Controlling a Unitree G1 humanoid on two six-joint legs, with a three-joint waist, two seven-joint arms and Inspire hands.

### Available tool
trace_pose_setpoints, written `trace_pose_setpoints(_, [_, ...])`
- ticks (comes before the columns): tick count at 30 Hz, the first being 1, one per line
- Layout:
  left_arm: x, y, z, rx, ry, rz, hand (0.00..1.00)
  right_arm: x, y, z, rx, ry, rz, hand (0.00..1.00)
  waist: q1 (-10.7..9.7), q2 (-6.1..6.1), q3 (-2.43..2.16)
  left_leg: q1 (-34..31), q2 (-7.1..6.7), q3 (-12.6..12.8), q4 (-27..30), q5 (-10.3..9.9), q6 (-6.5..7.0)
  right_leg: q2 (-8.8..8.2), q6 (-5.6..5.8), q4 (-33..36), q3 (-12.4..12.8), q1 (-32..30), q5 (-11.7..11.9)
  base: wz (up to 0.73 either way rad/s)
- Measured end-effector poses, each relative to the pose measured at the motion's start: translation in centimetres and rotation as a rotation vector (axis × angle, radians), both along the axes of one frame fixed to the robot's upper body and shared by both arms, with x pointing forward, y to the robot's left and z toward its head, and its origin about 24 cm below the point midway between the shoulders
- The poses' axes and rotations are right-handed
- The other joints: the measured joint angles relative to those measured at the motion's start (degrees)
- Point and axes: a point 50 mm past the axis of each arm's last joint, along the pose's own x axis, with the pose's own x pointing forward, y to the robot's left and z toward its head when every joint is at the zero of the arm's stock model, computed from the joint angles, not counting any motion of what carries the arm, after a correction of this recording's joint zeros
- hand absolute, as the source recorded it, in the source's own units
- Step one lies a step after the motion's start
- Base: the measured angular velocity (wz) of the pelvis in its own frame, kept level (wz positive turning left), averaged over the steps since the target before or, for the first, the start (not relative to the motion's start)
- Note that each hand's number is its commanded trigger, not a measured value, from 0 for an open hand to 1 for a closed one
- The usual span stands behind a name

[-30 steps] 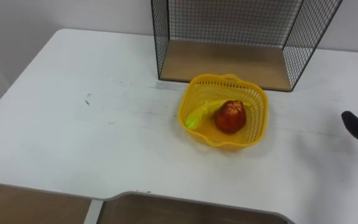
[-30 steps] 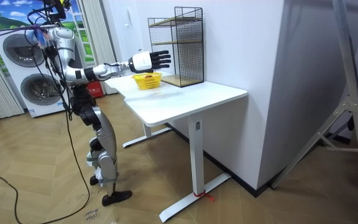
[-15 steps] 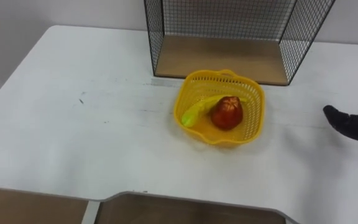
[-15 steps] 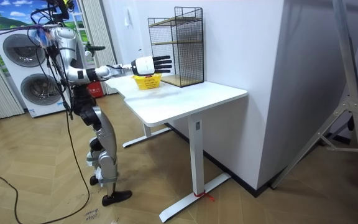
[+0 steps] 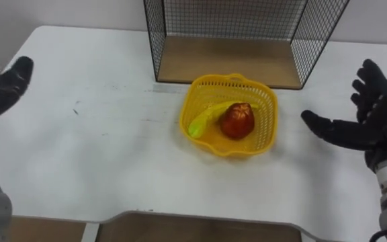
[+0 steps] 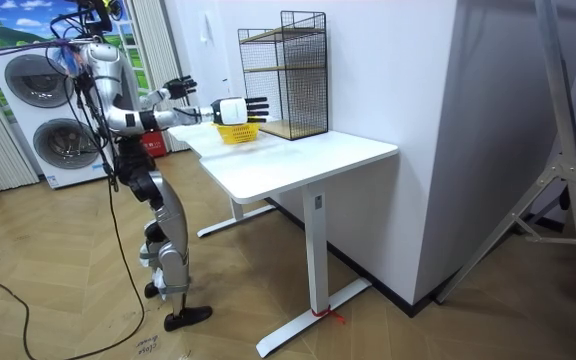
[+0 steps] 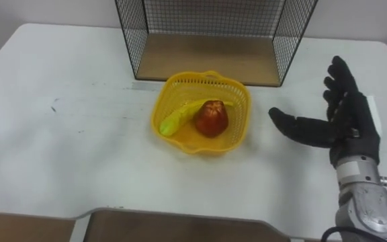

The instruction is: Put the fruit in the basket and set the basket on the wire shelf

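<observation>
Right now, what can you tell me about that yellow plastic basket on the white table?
The yellow plastic basket is a shallow, roundish bowl of open lattice with a wavy rim. It stands upright on the white table, just in front of the black wire shelf with its wooden floor, not inside it. In it lie a red apple-like fruit and a yellow-green banana, side by side. The robot's left hand and right hand hover open on either side, both clear of it.

I note the yellow plastic mesh basket [image 5: 264, 111] on the white table [image 5: 99, 154], just before the black wire shelf [image 5: 227, 64] with wooden base. In it, the yellow-green banana [image 5: 205, 121] lies left of the round red fruit [image 5: 238, 121], touching it.
</observation>
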Motion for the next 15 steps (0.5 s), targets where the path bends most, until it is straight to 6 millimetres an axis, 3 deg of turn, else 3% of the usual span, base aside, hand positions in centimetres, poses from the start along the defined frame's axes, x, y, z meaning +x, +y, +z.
trace_pose_setpoints(5, [0.7, -1.6, -1.8, -0.018, 0.069, -0.124, 0.00, 0.6, 1.7, -1.3, 0.036, 0.048, 0.105, 0.00, -1.2, 0.08, 0.24, -0.5, 0.00, 0.1, 0.1, 0.0, 0.01, -0.09, -0.03, 0.6, 0.0, -0.6, 0.0, 0.00])
trace_pose_setpoints(15, [1.1, -3.1, -2.8, -0.020, 0.109, -0.262, 0.00, 2.1, 2.6, -1.0, 0.104, 0.011, 0.149, 0.00, -2.4, -0.03, 0.17, -1.1, 0.03, 0.9, -0.1, 0.1, 0.11, -0.06, -0.07, 0.5, 0.1, -1.8, 0.0, -0.02])
